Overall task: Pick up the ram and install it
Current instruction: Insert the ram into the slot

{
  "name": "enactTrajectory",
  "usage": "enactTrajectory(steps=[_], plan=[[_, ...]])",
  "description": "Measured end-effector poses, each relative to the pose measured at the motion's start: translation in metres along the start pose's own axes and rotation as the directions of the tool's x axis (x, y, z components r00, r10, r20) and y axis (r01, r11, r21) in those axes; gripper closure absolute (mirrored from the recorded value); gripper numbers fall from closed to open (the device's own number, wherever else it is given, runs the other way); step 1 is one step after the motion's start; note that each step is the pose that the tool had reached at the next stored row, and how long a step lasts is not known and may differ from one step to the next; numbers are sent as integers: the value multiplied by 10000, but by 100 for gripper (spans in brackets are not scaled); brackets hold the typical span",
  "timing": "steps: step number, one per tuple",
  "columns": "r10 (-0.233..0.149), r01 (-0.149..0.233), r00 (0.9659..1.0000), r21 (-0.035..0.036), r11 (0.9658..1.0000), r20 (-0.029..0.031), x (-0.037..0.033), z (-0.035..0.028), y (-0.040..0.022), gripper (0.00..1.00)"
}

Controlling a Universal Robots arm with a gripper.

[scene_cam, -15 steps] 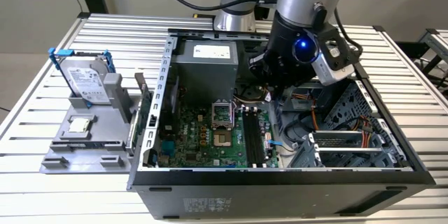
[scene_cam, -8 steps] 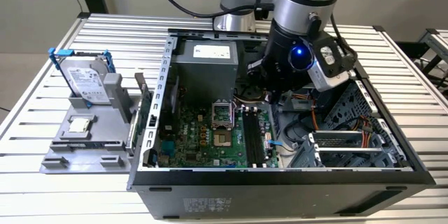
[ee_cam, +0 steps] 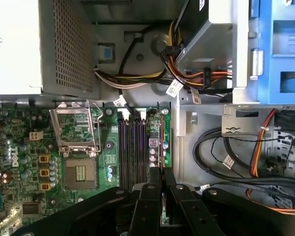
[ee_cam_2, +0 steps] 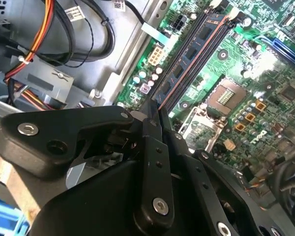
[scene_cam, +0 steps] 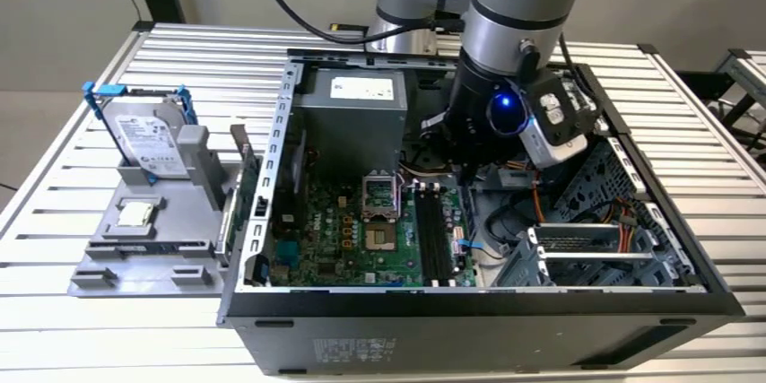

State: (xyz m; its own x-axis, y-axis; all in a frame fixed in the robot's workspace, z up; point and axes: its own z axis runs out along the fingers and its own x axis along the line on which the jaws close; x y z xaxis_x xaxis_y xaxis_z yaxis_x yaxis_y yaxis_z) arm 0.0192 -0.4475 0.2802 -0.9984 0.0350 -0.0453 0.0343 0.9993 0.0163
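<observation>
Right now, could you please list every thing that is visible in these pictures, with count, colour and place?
ram: one, bluish-green stick, lying along the memory slots, its near end between the fingertips.
Memory slots: a row, black, on the motherboard.
Motherboard: one, green, on the case floor.
Processor socket: one, silver frame open, beside the slots.
Computer case: one, black, open, on the table.
Hard drive: one, silver in a blue bracket, on the grey holder at the exterior view's left.
Table: one, white slats.
gripper: one, black, over the slots.

Hand [ee_cam: 162, 196] over motherboard [ee_cam: 19, 147], ram [ee_cam: 162, 147] between its fingers [ee_cam: 150, 196], memory slots [ee_cam: 130, 147] beside.
</observation>
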Motion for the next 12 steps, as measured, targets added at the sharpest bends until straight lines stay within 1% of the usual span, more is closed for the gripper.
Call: enactTrajectory(steps=[6, 12], plan=[[-2, 2, 10000, -1, 10000, 39, 5, 104, -2, 100], [-4, 4, 10000, 4, 10000, 52, 8, 173, -5, 100]])
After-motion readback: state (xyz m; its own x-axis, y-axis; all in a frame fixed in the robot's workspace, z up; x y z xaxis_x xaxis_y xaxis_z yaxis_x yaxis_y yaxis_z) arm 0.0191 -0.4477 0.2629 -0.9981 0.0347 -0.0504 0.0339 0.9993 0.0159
